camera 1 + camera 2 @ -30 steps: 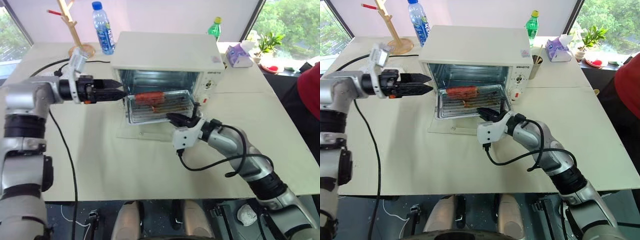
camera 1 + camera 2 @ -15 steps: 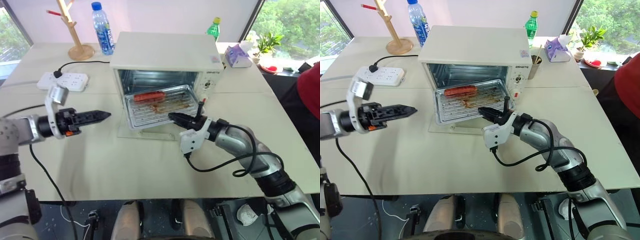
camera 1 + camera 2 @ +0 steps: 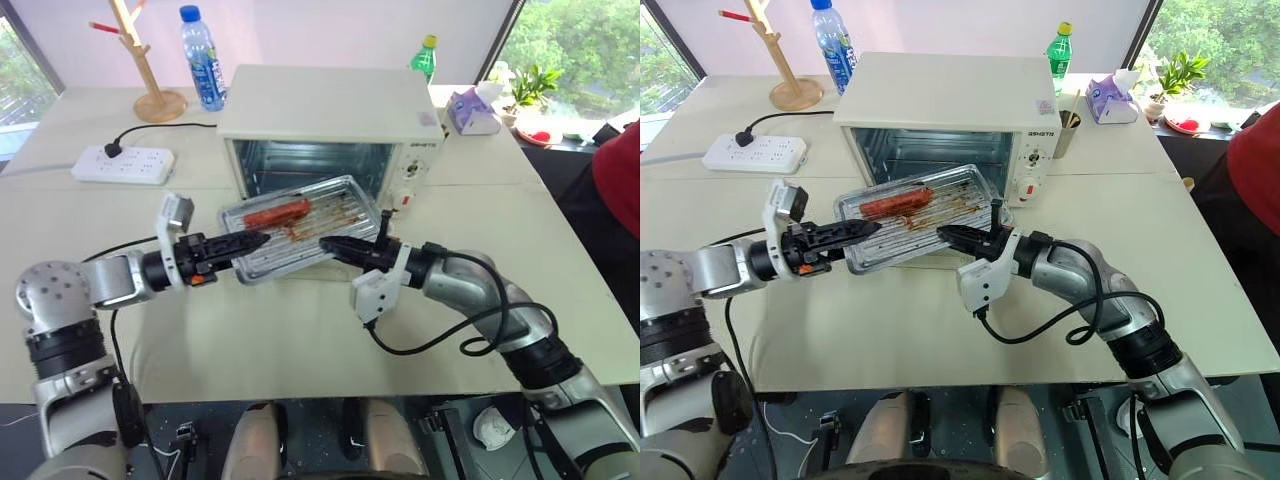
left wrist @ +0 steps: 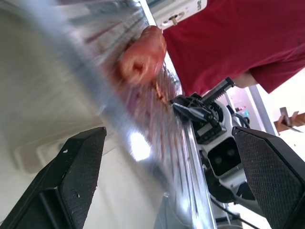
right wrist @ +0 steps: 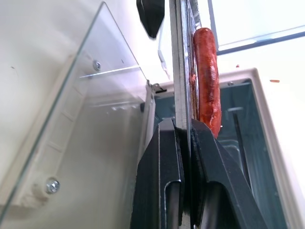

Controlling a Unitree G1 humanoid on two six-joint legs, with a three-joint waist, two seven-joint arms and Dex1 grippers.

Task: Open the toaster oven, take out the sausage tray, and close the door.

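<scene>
A wide beige table (image 3: 300, 330) is seen from the head views, and the toaster oven (image 3: 330, 105) is set on it toward the far side, its cavity open to the front. The door (image 5: 81, 124) is folded down flat in front of the cavity, as shown in the right wrist view, where its clear glass panel and screws are seen beside the oven's open interior.

The sausage tray (image 3: 300, 225) is held out of the oven, in the air in front of the cavity and above the lowered door, tilted with its left end lower. One reddish-brown sausage (image 3: 277, 211) is seen lying on the wire rack, toward the tray's left rear.

The right gripper (image 3: 335, 245) is pressed together on the tray's front right rim; in the right wrist view the thin metal edge is seen pinched between the two black fingers (image 5: 162, 157). The left gripper (image 3: 250, 241) is placed at the tray's left end with its jaws spread wide; in the left wrist view the fingers (image 4: 81, 157) are seen on either side of the tray's edge, not closed on it.

Around the oven, a white power strip (image 3: 122, 164), a wooden stand (image 3: 150, 60), a blue-capped water bottle (image 3: 204, 58), a green bottle (image 3: 426, 55) and a tissue box (image 3: 472, 110) are set on the table.
</scene>
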